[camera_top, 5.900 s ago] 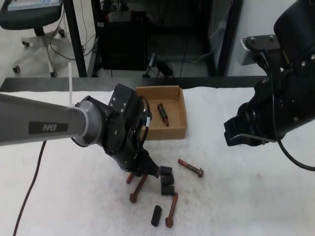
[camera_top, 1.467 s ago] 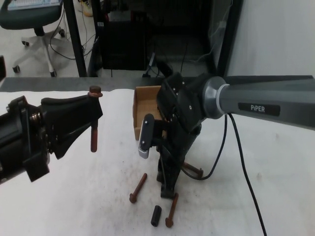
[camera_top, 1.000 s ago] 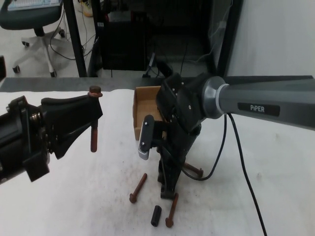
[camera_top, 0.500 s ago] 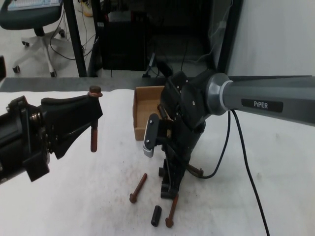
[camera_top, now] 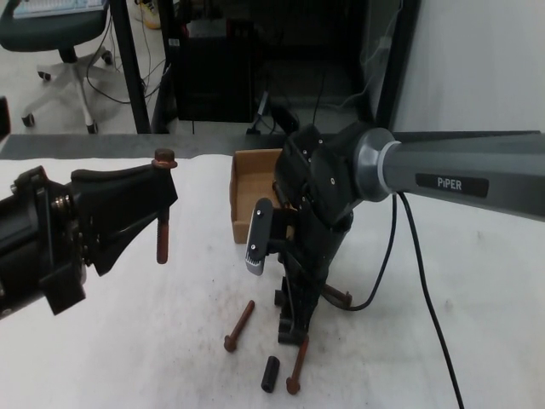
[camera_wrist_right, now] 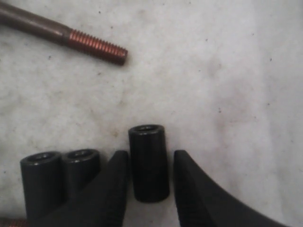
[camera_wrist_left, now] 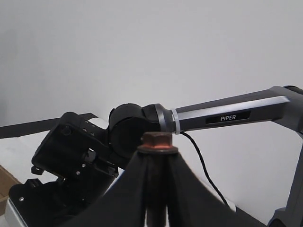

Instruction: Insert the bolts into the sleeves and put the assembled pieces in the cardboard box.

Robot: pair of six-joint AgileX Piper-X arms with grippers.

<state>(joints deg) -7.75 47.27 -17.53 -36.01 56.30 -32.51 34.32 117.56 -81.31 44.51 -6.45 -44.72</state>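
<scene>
Covering bench, stained white cloth [camera_top: 498, 341]; office chair [camera_top: 51, 34] behind. Left pincer [camera_top: 167, 192] clamps bolt [camera_top: 162, 243]; right pincer [camera_wrist_right: 151, 156] part-open astride sleeve [camera_wrist_right: 149, 176].

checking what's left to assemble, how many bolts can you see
4 bolts: one held in the left hand, two lying on the bench, one partly behind the right arm. More may be hidden in the cardboard box.

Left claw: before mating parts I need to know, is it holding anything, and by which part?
Yes: the left claw grips a bolt on the shank just under its head, the rest hanging down.
</scene>
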